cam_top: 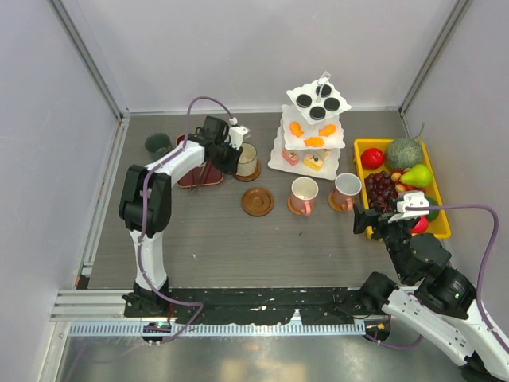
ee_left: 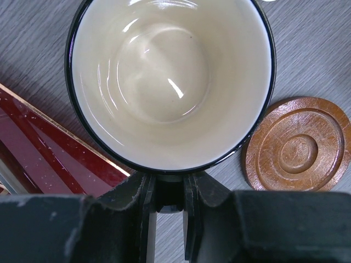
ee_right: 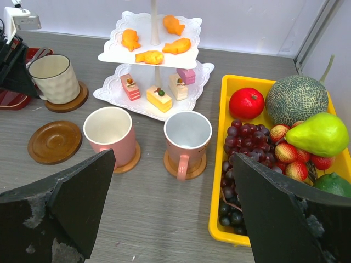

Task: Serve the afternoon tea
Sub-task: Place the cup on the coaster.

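Grey wood-grain table (cam_top: 207,239), plain pale walls (cam_top: 238,48) with metal corner posts. Cream mug (cam_top: 247,160), dark rim, glossy and empty inside, upright on a brown coaster (ee_right: 77,101) beside the red tray (ee_left: 49,148), left of the white three-tier stand (ee_right: 115,93). Left gripper (ee_left: 169,183) nearly closed on the mug's near side, apparently its handle. Right gripper (ee_right: 173,164) spread wide, holding nothing, near the yellow fruit tray (ee_right: 219,164).
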{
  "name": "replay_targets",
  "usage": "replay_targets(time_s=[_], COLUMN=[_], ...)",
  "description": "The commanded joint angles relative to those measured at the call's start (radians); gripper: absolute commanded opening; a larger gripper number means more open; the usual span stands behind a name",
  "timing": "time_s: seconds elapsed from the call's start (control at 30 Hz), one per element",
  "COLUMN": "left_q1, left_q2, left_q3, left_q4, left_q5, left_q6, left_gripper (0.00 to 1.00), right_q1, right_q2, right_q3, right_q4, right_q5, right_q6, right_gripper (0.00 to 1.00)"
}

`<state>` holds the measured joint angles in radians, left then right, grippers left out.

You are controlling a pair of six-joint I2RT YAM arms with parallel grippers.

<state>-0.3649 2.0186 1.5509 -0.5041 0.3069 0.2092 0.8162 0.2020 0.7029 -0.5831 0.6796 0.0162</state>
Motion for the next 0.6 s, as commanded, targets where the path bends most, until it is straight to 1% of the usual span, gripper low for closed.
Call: replay_targets(time_s=[0.0,0.2,0.27,0.37,0.4,0.47,0.5,0.53,0.57], left_q1=[-0.012,-0.016,-0.016,-0.016,-0.016,-0.016,-0.016,-0.016,-0.014], left_q2=[-0.024,-0.024,-0.024,-0.027,-0.027,-0.029,-0.031,-0.035,-0.041], left_q3=[0.003,-0.002,0.0,-0.002,-0.002,0.005,0.011,0.012,0.011], left_q4=[0.085,0.085,0.082,0.082,0.081,0.07,0.067,0.064,0.059], left_q5=[0.026,0.015,0.009,0.005,0.001,0.0,-0.002,-0.006,-0.006], left_q6=[0.002,-0.002,-0.002,-0.005,-0.007,-0.013,-0.016,-0.022,-0.024], left_gripper=[0.23,0.25,0.27,0.44,0.46,0.54,0.57,0.64,0.67], right_q1=[-0.002,-0.002,0.0,0.0,-0.002,-0.002,-0.002,-0.002,-0.002], right_q2=[-0.009,-0.01,-0.007,-0.004,-0.003,-0.003,-0.004,-0.003,-0.006], right_q3=[0.001,0.001,0.003,0.003,0.004,0.004,0.004,0.003,0.003], right_q4=[0.043,0.045,0.045,0.043,0.043,0.043,0.043,0.043,0.045], right_q5=[0.017,0.015,0.014,0.014,0.012,0.009,0.009,0.009,0.009], right_q6=[-0.012,-0.012,-0.012,-0.01,-0.012,-0.012,-0.012,-0.01,-0.012], right_gripper=[0.96,0.96,0.96,0.96,0.96,0.96,0.96,0.96,0.96])
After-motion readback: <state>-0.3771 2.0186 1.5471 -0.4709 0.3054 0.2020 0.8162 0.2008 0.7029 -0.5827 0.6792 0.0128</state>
